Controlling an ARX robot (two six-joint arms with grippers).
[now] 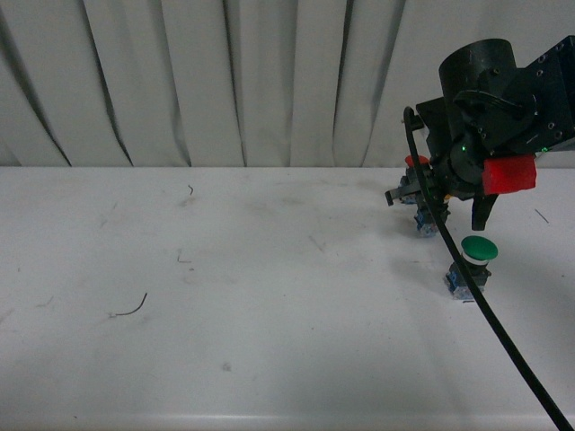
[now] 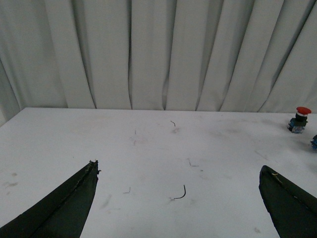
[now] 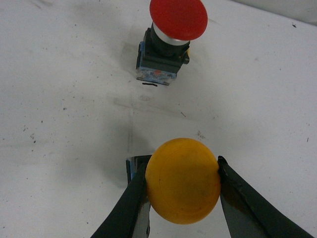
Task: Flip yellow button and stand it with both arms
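Note:
In the right wrist view the yellow button [image 3: 183,181] shows its round yellow-orange cap facing the camera. My right gripper [image 3: 182,163] is shut on it, one black finger pressing each side of the cap. A corner of its blue-grey block [image 3: 130,166] shows under the cap, just above the white table [image 3: 59,124]. From the front the right arm [image 1: 499,99] hangs over the table's far right and hides the yellow cap. My left gripper [image 2: 179,167] is open above bare table, nothing between its fingers [image 2: 74,198]. The left arm is out of the front view.
A red-capped button [image 3: 171,42] stands upright just beyond the held one; it also shows as the red button [image 1: 415,162] and the red button [image 2: 299,119]. A green-capped button [image 1: 474,260] stands nearer me on the right. A black cable [image 1: 490,314] trails from the right arm. Curtains [image 1: 225,81] close the back.

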